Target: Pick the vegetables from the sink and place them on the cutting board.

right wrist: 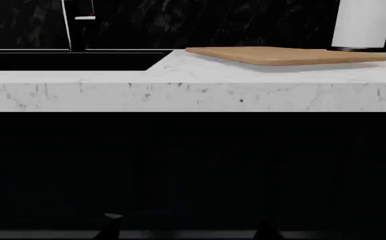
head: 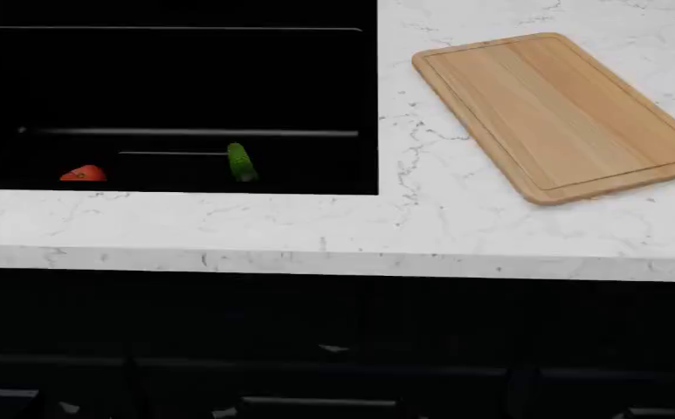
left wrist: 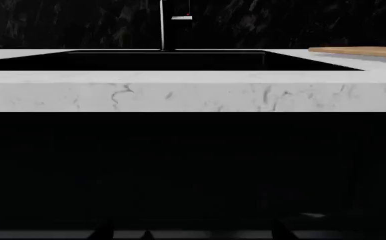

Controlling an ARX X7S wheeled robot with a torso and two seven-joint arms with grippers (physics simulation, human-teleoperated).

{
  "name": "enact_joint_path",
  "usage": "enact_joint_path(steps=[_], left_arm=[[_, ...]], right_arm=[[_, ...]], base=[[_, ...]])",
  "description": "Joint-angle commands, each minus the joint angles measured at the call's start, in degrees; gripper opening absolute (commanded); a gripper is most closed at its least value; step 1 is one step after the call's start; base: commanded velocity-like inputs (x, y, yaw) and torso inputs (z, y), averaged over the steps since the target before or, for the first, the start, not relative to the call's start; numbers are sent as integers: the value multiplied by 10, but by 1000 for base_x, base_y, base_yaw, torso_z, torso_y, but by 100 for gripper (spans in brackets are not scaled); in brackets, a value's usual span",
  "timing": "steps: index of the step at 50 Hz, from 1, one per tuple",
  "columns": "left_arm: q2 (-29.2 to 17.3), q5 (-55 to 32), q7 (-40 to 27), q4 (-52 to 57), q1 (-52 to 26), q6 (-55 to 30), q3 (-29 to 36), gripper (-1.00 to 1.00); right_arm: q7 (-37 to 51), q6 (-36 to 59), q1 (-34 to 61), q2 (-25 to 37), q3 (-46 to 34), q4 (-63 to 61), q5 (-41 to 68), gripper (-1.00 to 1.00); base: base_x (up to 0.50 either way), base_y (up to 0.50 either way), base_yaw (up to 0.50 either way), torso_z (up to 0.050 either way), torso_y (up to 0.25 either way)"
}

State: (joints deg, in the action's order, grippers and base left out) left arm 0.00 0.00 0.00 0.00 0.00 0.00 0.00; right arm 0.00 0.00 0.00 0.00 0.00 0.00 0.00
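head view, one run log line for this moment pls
stage: not started | tomato: in sink | cucumber: in sink | cutting board: bare | hands: low, state unclear

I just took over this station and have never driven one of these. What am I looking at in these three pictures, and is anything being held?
It is a simulated wheeled robot with two arms. The head view looks down over a white marble countertop. A round red tomato and a short dark-green cucumber lie apart in the deep black sink. The rectangular light-wood cutting board lies bare beside the sink. Both wrist views look level at the counter's front edge from slightly above its top, showing the black faucet and, in the right one, a white roll. The jaws are too dark to read; nothing seems held.
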Motion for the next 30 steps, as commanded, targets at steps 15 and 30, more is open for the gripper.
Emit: enact_joint_path(steps=[15, 30], left_arm=[[-4, -57, -102, -185, -45, 82, -12, 100], [-26, -62, -105, -186, -52, 138, 38, 100]], right_arm=[[29, -47, -45, 15, -27, -38, 10, 100], [43, -70, -21, 37, -62, -6, 14, 100]], base=[[-1, 0, 0, 0, 0], [0, 333, 0, 0, 0]])
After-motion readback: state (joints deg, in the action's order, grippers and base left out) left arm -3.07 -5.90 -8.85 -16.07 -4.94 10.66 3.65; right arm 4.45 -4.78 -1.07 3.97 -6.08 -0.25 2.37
